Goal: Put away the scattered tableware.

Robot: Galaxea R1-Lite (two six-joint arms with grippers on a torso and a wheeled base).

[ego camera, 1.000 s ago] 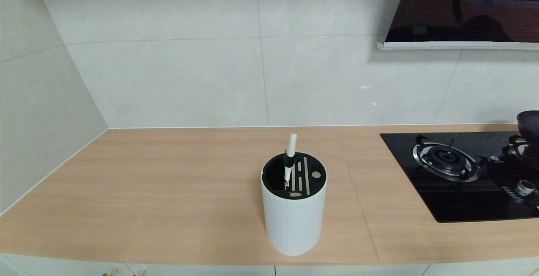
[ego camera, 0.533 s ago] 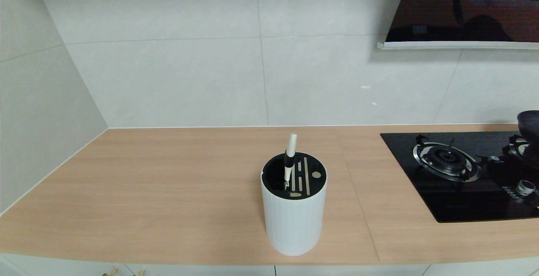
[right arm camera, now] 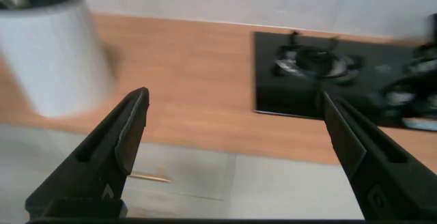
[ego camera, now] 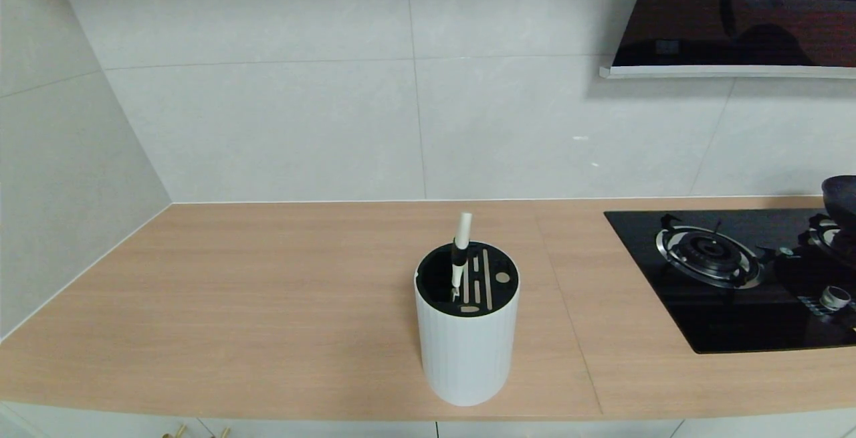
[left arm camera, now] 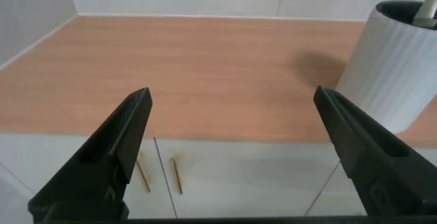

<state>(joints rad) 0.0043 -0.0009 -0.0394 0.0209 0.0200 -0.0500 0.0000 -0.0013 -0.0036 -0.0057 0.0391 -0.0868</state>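
A tool [ego camera: 461,232] stands in the white holder [ego camera: 466,351] on the counter's [ego camera: 267,291] near edge. The left claw [left arm camera: 232,94] and right claw [right arm camera: 232,93] are wide and hold nothing.

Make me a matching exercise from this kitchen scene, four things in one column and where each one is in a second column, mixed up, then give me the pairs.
Column one:
1. white ribbed cylindrical holder
2. cream-handled utensil
3. black glass gas hob
4. dark glossy range hood

Column two:
A. on the tiled wall, above the hob
B. set into the wooden countertop on the right
C. standing near the countertop's front edge
D. sticking up from the holder's black top

Pairs: 1-C, 2-D, 3-B, 4-A.
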